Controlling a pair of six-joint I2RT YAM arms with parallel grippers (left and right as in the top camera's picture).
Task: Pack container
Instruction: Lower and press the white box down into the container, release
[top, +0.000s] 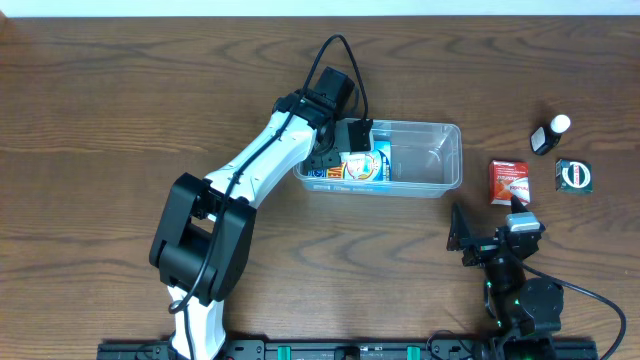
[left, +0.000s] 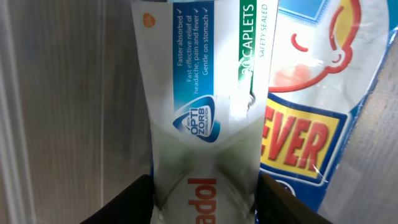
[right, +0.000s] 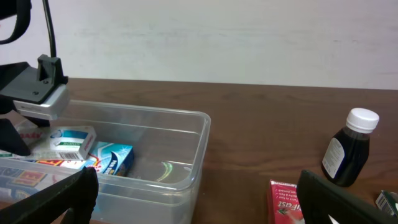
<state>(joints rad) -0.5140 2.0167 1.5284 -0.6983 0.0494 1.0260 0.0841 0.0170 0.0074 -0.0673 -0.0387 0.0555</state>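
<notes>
The clear plastic container (top: 440, 160) stands at the table's middle; it also shows in the right wrist view (right: 186, 118). My left gripper (top: 347, 148) reaches into its left end and is half open around a white, green and blue caplets box (left: 205, 93), between the fingers (left: 205, 208) just above a blue and yellow pack (left: 311, 106). The white box (right: 71, 142) and a blue box (right: 112, 158) show inside the container. My right gripper (top: 490, 222) is open and empty, raised over the table to the container's right.
A red box (top: 509, 181) lies right of the container, near my right gripper's far finger. A dark bottle with a white cap (top: 549, 134) and a green and black packet (top: 574, 175) sit further right. The container's right half holds nothing.
</notes>
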